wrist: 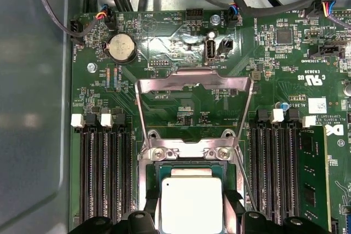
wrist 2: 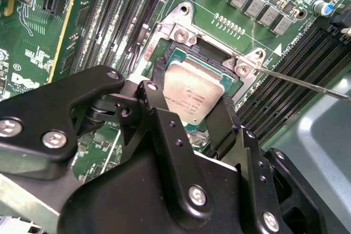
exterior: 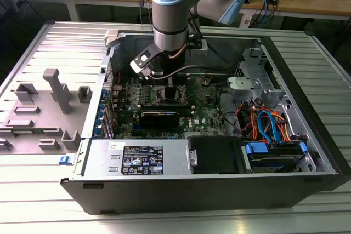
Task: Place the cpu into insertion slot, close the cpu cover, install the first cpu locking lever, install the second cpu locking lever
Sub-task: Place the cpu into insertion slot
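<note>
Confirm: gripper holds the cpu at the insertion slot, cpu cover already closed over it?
Not closed. The first wrist view shows the cpu cover swung open, away from the insertion slot. The rest holds: the gripper holds the cpu at the slot.

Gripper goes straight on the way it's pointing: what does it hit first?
Likely the insertion slot. The gripper points down with its fingers either side of the cpu, which sits in or just above the slot; depth is unclear. The cpu would press into it first.
</note>
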Robot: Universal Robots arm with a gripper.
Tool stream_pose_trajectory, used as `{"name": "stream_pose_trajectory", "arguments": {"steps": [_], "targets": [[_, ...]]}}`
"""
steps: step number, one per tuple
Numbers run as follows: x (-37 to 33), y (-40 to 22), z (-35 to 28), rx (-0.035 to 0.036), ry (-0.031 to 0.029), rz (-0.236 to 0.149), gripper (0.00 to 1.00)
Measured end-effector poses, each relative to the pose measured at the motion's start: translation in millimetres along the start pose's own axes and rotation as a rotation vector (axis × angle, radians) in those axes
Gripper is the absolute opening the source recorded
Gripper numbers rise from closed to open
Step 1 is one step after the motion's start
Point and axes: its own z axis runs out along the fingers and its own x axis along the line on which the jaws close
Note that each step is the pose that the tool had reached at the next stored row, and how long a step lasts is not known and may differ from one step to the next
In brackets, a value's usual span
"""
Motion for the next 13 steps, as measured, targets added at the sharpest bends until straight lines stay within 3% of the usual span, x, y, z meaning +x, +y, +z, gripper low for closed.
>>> {"name": "stream_pose_trajectory", "arguments": {"steps": [11, 13], "targets": [[0.2, 0.1, 0.6, -0.0005, 0.0011, 0.000, 0.54], [0.2, 0.1, 0.8, -0.0007, 0.0011, 0.000, 0.62]]}}
